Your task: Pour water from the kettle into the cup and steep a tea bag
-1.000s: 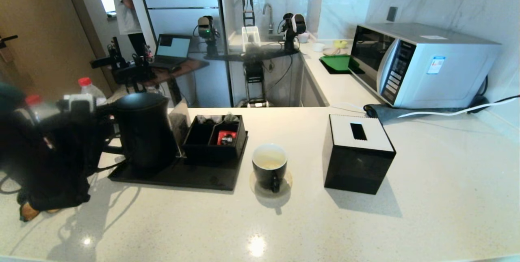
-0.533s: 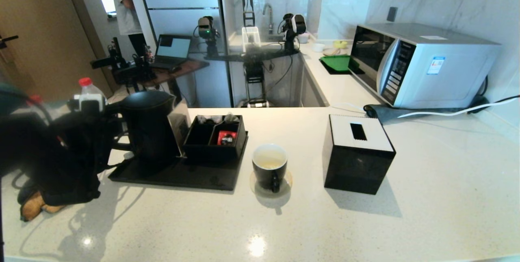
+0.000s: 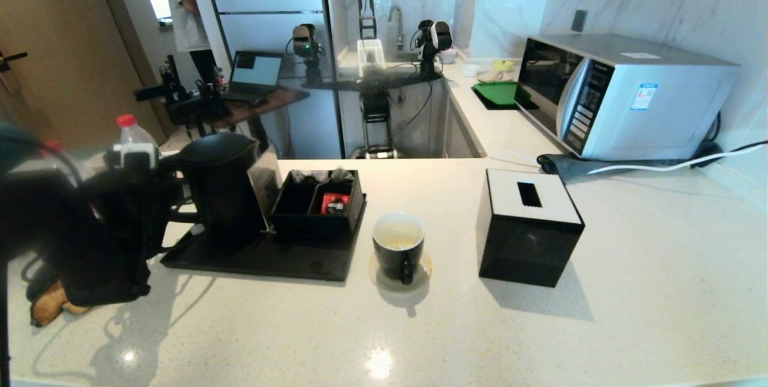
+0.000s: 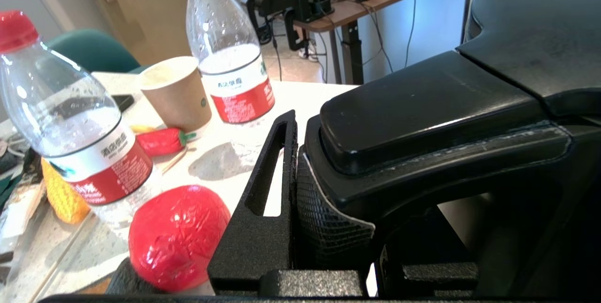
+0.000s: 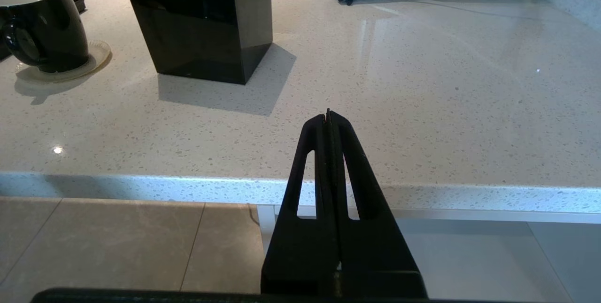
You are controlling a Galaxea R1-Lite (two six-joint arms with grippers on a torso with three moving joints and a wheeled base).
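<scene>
Left gripper (image 4: pixel 300 190) clamped on the matte black kettle's (image 3: pixel 222 186) loop handle; a loose grip could tip it, spilling short of the glossy black cup (image 3: pixel 398 246).

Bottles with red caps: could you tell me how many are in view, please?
2. One bottle stands beside the red ball; the other bottle is next to the paper cup. The left arm may hide more.

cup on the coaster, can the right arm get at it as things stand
Probably yes, with a detour. The right gripper is parked, shut, off the counter's front edge. The black tissue box stands between it and the cup, but the counter in front is bare.
</scene>
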